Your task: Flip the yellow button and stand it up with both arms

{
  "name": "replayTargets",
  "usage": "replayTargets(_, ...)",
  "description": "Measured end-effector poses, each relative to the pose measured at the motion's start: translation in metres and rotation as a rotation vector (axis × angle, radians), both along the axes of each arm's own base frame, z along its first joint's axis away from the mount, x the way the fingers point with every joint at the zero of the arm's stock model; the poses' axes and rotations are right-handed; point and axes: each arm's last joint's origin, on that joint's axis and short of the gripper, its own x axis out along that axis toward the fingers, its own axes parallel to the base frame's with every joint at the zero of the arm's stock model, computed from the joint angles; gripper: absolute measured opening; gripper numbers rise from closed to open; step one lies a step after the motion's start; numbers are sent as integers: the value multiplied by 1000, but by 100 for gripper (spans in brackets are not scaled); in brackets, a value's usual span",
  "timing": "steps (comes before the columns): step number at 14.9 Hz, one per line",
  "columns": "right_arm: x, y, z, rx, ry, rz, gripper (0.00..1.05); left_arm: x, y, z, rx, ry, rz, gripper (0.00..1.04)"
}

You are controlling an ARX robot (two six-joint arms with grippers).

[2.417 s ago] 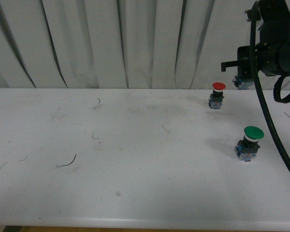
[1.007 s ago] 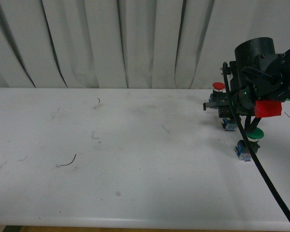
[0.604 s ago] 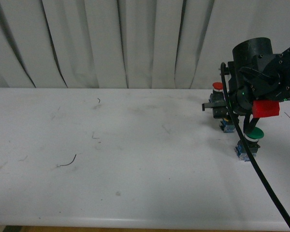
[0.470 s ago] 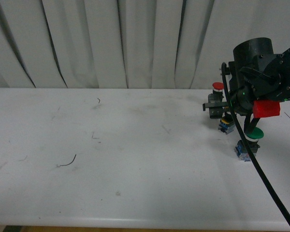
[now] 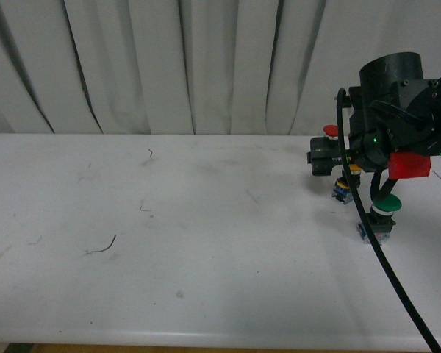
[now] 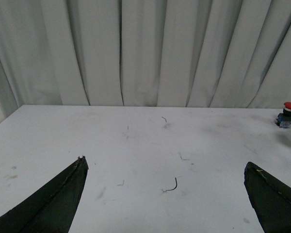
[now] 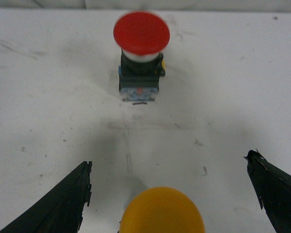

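Right arm's down over the far right of the white table (image 5: 206, 243), its gripper (image 7: 169, 194) spread wide, fingers well apart w/ nothing pinched between them. The yellow button (image 7: 162, 210) sits right in that gap, cap up toward the wrist cam, looks upright; from the front you only catch a sliver of orange and its blue base (image 5: 343, 193) under the arm. Red button (image 7: 141, 33) stands just beyond it, green button (image 5: 383, 208) nearer us, both upright. Left gripper (image 6: 165, 194) hangs back over the left side of the table, fingers wide, holding nothing, well away from the action. Handling-wise: the thing looks small, light, rigid plastic and metal, not fragile, but top-heavy w/ that smooth domed cap, so prob. slippery up top and keen to tip. Best bite, I'd say, is on the flat sides of the black body below the collar, not the cap. Narrow base means it'd need a gentle release. Whether those fingers touch it yet, can't tell from here.
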Motion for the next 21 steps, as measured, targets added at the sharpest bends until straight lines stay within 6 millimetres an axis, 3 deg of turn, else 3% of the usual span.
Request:
replayTargets(4, -31, -13, 69, 81, -241, 51, 98, 0, 0, 0, 0, 0, 0, 98)
replayTargets(8, -116, -47, 137, 127, -527, 83, 95, 0, 0, 0, 0, 0, 0, 98)
replayTargets(9, -158, -57, 152, 99, -602, 74, 80, 0, 0, 0, 0, 0, 0, 98)
replayTargets(11, -239, -72, 151, 85, -565, 89, 56, 0, 0, 0, 0, 0, 0, 98)
replayTargets(13, -313, -77, 127, 77, -487, 63, 30, 0, 0, 0, 0, 0, 0, 98)
replayTargets(15, -362, -77, 114, 78, -495, 69, 7, 0, 0, 0, 0, 0, 0, 98)
replayTargets(17, -382, -77, 121, 69, -635, 76, 2, 0, 0, 0, 0, 0, 0, 98)
replayTargets(21, -388, -77, 102, 70, -616, 75, 2, 0, 0, 0, 0, 0, 0, 98)
